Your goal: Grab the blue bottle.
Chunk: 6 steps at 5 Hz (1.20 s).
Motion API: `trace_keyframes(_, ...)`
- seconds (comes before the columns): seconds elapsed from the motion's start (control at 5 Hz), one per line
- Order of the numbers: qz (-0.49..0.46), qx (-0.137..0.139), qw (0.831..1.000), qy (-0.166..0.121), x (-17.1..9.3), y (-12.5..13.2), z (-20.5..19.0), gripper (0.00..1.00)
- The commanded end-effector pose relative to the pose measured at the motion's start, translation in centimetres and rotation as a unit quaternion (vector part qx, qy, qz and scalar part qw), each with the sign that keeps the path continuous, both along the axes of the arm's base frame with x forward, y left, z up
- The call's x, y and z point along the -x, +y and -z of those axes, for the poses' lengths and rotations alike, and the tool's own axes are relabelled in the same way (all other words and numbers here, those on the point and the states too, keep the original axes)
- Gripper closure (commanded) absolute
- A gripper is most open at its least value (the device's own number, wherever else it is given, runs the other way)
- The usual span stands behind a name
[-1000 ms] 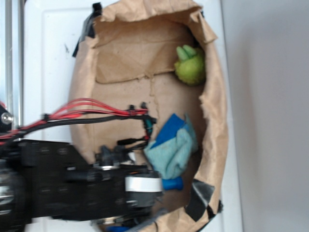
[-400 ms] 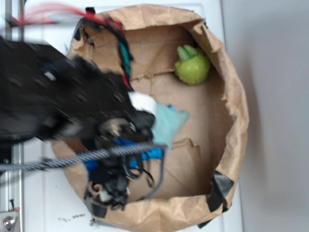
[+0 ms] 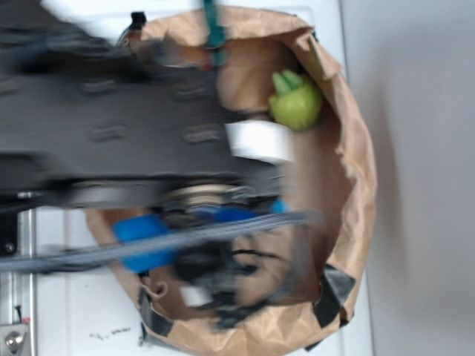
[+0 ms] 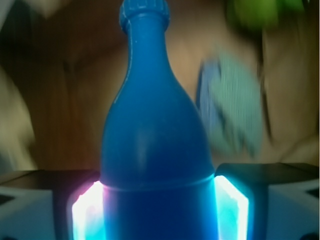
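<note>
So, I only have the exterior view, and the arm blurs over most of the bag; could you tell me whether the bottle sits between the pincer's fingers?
Observer: Yes. In the wrist view the blue bottle stands between both fingers, which press its sides.
Operator: Thank you. Which end points away from the camera?
Observer: The capped neck, at the top of the wrist picture.
Operator: Is anything near it?
Observer: The teal cloth lies beyond it to the right, blurred, apart from the bottle.
</note>
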<state>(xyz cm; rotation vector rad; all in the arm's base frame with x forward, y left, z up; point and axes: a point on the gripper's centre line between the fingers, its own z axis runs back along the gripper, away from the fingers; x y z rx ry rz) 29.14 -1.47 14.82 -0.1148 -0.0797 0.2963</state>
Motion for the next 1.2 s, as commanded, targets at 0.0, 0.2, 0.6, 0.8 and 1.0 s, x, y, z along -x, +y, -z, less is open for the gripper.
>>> trace_keyframes(0.0,-0.046,-0.033,0.997,-0.043,-5.5,1.7,-3.8,1.0)
trace_keyframes(0.2,-0.021,-0.015,0.999,-0.046,-5.6,2.3,-4.5,1.0)
trace_keyframes(0.6,0.049,-0.003,0.996,-0.075,-1.6,4.2,-5.6,1.0)
trace_keyframes(0.8,0.05,0.004,0.995,-0.091,-0.5,4.6,-5.7,1.0)
trace_keyframes(1.0,0.049,-0.003,0.994,-0.097,0.2,4.6,-5.9,1.0)
